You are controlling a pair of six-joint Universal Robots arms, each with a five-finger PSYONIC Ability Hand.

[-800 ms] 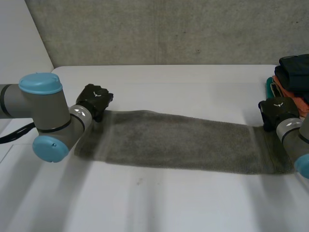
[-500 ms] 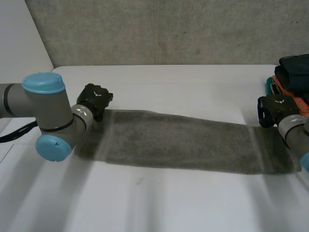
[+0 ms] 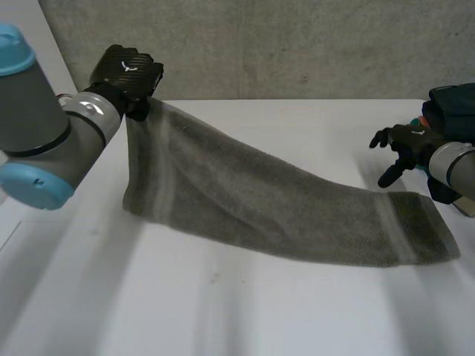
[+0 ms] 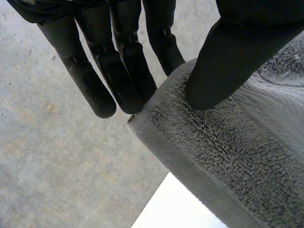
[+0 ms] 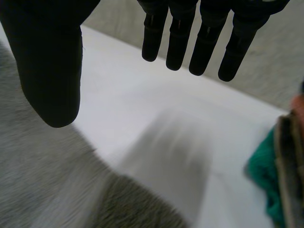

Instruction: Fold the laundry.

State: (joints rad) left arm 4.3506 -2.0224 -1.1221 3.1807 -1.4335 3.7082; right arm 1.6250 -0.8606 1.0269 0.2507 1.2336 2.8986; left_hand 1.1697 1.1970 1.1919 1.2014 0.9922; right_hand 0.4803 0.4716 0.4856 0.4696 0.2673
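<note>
A long grey towel (image 3: 267,208) stretches across the white table (image 3: 297,126). My left hand (image 3: 126,74) holds the towel's far left corner raised above the table, so that end hangs down in a slope. In the left wrist view the thumb (image 4: 232,52) presses the towel corner (image 4: 228,142) against the fingers (image 4: 123,71). My right hand (image 3: 404,144) hovers open above the table just behind the towel's right end, which lies flat. The right wrist view shows its fingers (image 5: 190,42) straight and spread, with the towel (image 5: 42,180) below the thumb (image 5: 47,61).
A pile of clothes (image 3: 449,126) in dark, orange and teal sits at the table's right edge, close behind my right hand. Its teal piece (image 5: 263,175) lies beside the right hand. A concrete wall runs behind the table.
My left hand has lifted the towel's left corner up off the table. My right hand has let go of the right end, opened, and moved away from it.
</note>
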